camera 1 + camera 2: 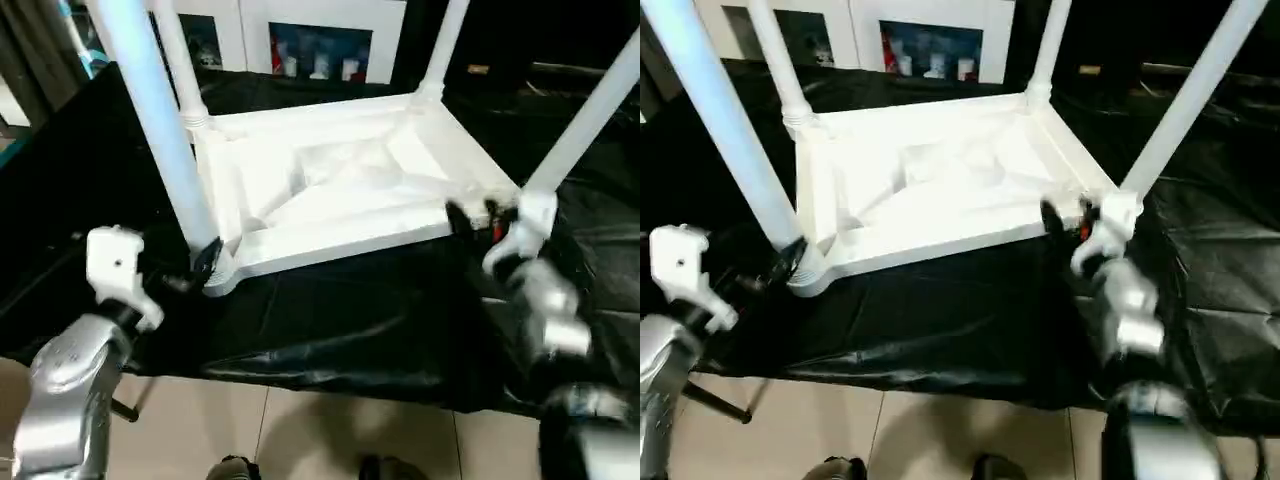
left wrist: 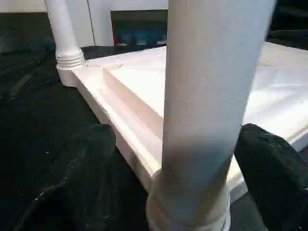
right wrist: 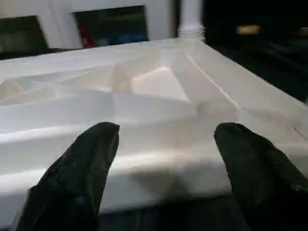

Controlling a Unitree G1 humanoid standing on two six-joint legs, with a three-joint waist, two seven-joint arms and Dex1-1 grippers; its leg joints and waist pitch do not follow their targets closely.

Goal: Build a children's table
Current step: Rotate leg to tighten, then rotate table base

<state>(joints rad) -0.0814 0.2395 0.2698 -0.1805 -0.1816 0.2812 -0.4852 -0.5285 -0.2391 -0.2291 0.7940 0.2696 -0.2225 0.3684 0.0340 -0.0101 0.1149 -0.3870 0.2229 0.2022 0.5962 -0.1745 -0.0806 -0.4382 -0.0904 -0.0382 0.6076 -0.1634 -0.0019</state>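
Note:
The white children's table (image 1: 340,180) lies upside down on a black cloth, all four legs pointing up. My left gripper (image 1: 205,262) is at the base of the near left leg (image 1: 160,120). In the left wrist view its black fingers (image 2: 86,163) stand open on either side of that leg (image 2: 207,96), with a gap on one side. My right gripper (image 1: 470,218) is at the near right corner, beside the socket of the near right leg (image 1: 590,110). It is open, its fingers (image 3: 72,178) spread in front of the tabletop's rim (image 3: 159,159) with nothing between them.
The black cloth (image 1: 350,310) covers the low work surface and ends in a front edge over the light tiled floor (image 1: 300,430). A white cabinet with glass-fronted compartments (image 1: 320,40) stands behind the table. The two far legs (image 1: 445,45) rise at the back.

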